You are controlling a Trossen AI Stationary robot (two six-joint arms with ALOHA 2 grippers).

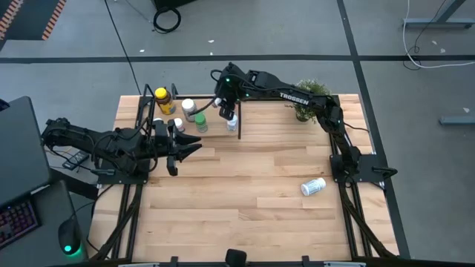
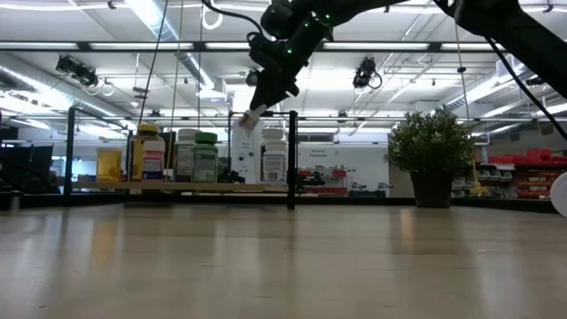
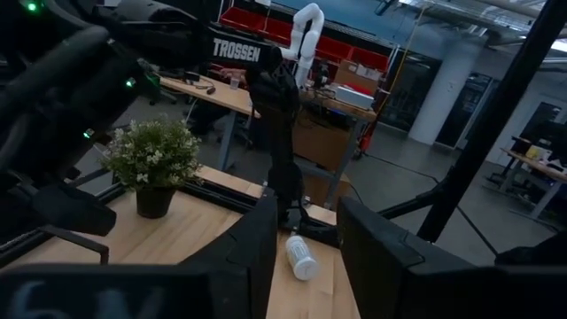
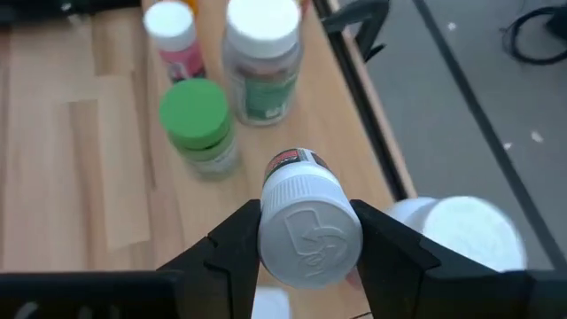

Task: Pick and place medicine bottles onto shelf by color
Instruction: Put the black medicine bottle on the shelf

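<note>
White-capped bottle [image 4: 309, 232] pinched in right jaws above shelf [image 1: 245, 111]; left jaws spread, empty.

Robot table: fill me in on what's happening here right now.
The right gripper is shut on a white-capped medicine bottle, holding it over the shelf at the far side of the table, beside a green-capped bottle, a pink-labelled one and a green-labelled white one. A yellow-capped bottle stands at the shelf's left end. The left gripper hangs open and empty near that end. One white bottle lies on its side on the table, not yet picked up.
</note>
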